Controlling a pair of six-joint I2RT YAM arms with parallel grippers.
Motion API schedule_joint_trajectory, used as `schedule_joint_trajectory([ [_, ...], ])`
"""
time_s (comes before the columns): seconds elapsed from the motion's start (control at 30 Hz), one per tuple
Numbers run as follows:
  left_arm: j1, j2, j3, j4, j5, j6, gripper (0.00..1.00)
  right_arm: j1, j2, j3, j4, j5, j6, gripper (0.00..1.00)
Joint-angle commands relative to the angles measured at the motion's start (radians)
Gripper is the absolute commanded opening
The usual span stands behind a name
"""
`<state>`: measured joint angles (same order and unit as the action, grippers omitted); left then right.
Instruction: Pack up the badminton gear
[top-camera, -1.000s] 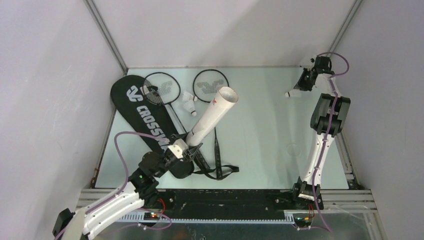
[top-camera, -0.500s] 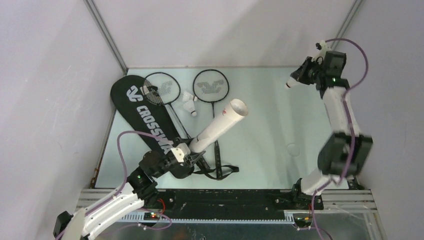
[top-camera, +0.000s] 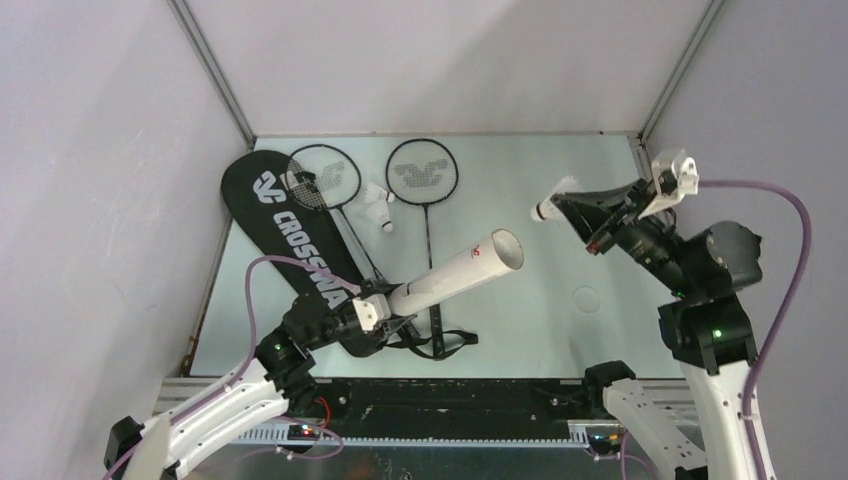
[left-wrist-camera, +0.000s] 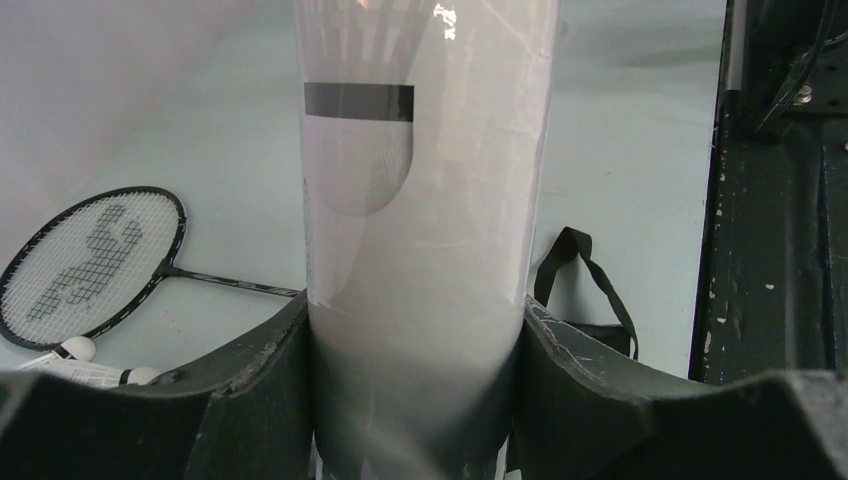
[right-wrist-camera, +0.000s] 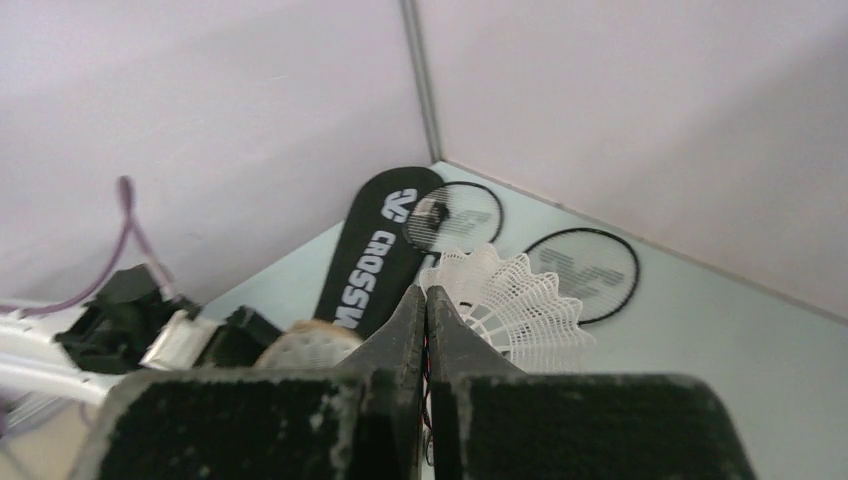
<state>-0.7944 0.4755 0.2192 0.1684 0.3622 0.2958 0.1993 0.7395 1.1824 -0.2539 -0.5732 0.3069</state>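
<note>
Left hand (left-wrist-camera: 415, 395) clamps tube (top-camera: 455, 275), top cut off in wrist view; right hand (right-wrist-camera: 427, 305) pinches shuttlecock (right-wrist-camera: 520, 300).

Tube (left-wrist-camera: 430, 250): white, smooth, faint sheen, slightly translucent in the left wrist view. Plastic or coated card, cannot tell which.

Left gripper (left-wrist-camera: 415, 350) jaws: black, matt, hard plastic by look, edges scuffed pale.

Right gripper (right-wrist-camera: 425, 310) jaws: same black matt finish, speckled wear.

Shuttlecock (right-wrist-camera: 510, 305) between them: white ribbed lattice skirt, plastic-like.

Bag (top-camera: 290, 230), 10 o'clock on the surface (top-camera: 540, 170): black matt cloth, white print. Strap (left-wrist-camera: 585, 280): woven webbing.

Rackets (top-camera: 423, 172), 12 o'clock: thin black frames, white strings.

Surface: pale, smooth, low sheen.
</note>
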Motion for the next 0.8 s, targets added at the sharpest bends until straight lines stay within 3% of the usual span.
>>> schedule_joint_trajectory([
  [0.0, -0.001, 0.001, 0.047, 0.044, 0.005, 0.03, 0.23, 0.067, -0.051, -0.018, -0.082, -0.031, 0.023, 0.0],
  [0.2, -0.001, 0.001, 0.035, 0.072, 0.028, 0.026, 0.22, 0.137, -0.036, -0.058, -0.044, -0.097, 0.09, 0.0],
  [0.5, -0.002, -0.025, 0.02, 0.073, 0.035, 0.029, 0.22, 0.322, -0.014, -0.088, -0.068, -0.038, 0.12, 0.0],
  [0.77, -0.001, -0.029, 0.004, 0.097, 0.072, 0.04, 0.22, 0.39, 0.041, -0.088, -0.161, 0.04, 0.177, 0.0],
])
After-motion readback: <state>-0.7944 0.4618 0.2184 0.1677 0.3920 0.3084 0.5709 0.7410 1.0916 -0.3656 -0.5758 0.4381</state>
